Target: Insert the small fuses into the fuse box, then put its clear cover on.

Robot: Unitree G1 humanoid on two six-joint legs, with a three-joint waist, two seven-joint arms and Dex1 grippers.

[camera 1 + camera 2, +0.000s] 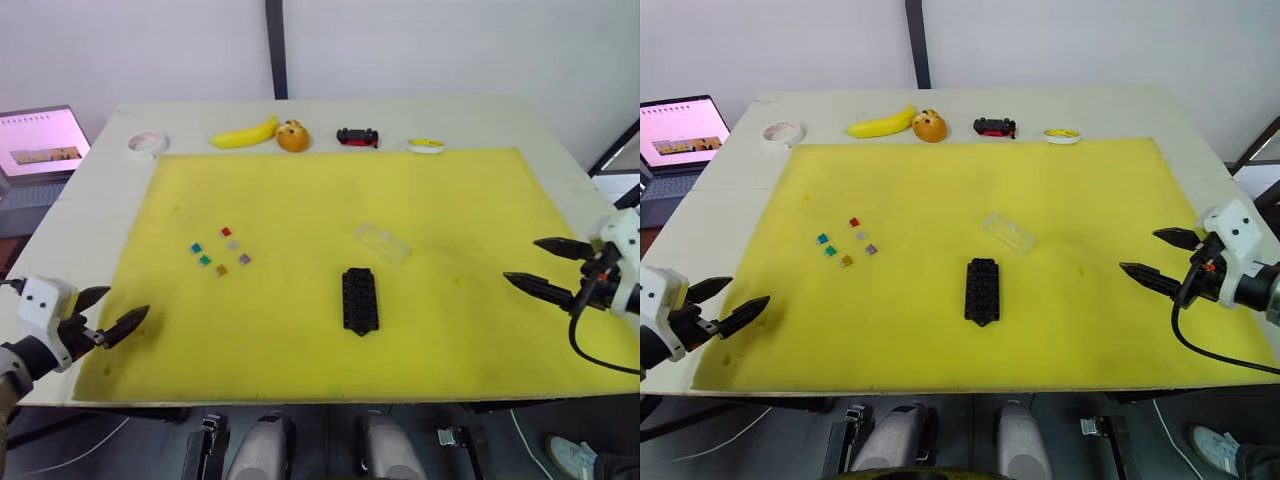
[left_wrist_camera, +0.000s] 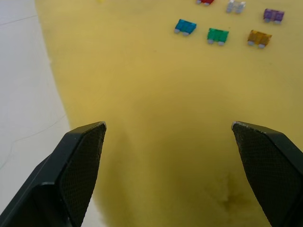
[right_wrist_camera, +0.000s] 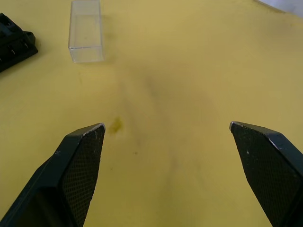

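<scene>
1. Left gripper (image 1: pixel 113 318): hovering over the near left edge of the yellow mat (image 1: pixel 300 190), fingers spread wide, holding nothing
2. Right gripper (image 1: pixel 545 268): hanging over the mat's right side, fingers likewise standing wide apart and empty, tips pointing toward the centre
3. Small fuses (image 1: pixel 221 251): six pieces lying loose in a cluster on the left half of the mat, ahead of the left gripper and well apart from it; blue, green and orange in the nearer row, red, grey and purple in the farther row, in the left wrist view
4. Fuse box (image 1: pixel 360 299): sitting near the mat's centre, well apart from the fuses, long axis running toward and away from the robot, slotted face looking up; slots appearing unfilled
5. Clear cover (image 1: pixel 382 242): lying just beyond the box toward the right, apart from it, long axis lying diagonal to the box
6. Step in hand: judging by the above, insertion is not yet starting; the first pickup is pending
7. Next move calling for: the left gripper reaching forward to one fuse and narrowing onto it cleanly, without disturbing its neighbours
</scene>
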